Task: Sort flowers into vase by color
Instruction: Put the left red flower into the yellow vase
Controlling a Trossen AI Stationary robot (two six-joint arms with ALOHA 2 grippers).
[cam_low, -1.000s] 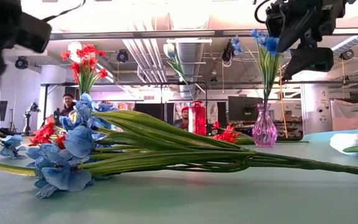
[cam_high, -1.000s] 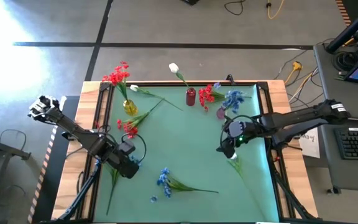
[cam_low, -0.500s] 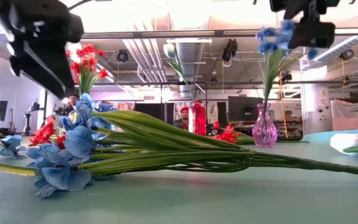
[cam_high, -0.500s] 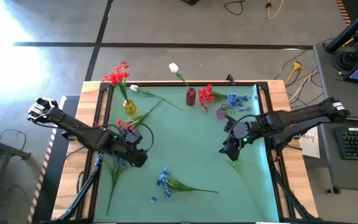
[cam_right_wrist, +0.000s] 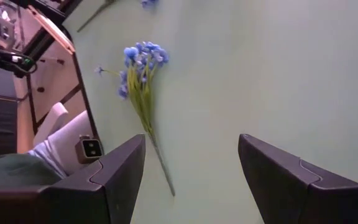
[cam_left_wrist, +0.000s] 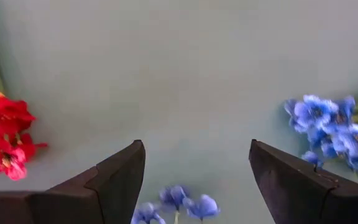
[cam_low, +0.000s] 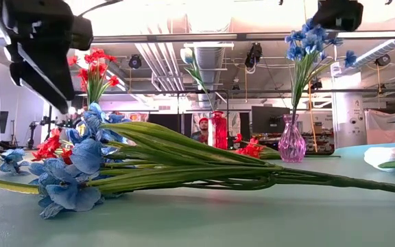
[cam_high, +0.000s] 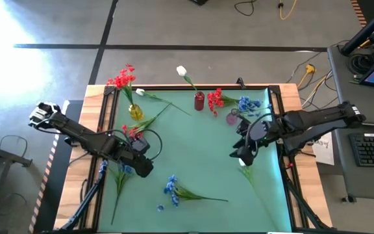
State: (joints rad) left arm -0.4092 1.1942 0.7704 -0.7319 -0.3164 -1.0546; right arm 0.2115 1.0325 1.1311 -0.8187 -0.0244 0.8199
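The green table mat (cam_high: pixel 200 149) carries loose flowers. The left gripper (cam_high: pixel 137 162) hovers over its left half, fingers spread and empty, near a blue spray (cam_high: pixel 171 187). The right gripper (cam_high: pixel 240 154) hovers right of centre, fingers spread and empty. Blue blossoms (cam_high: pixel 244 104) stand in the purple vase (cam_low: pixel 292 141); a red flower (cam_high: pixel 135 132) lies flat.

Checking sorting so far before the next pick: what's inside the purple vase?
The purple vase holds a blue flower spray, its stem rising from the neck. From above, the blue blooms cover the vase mouth, so I cannot tell whether more than one stem is inside.
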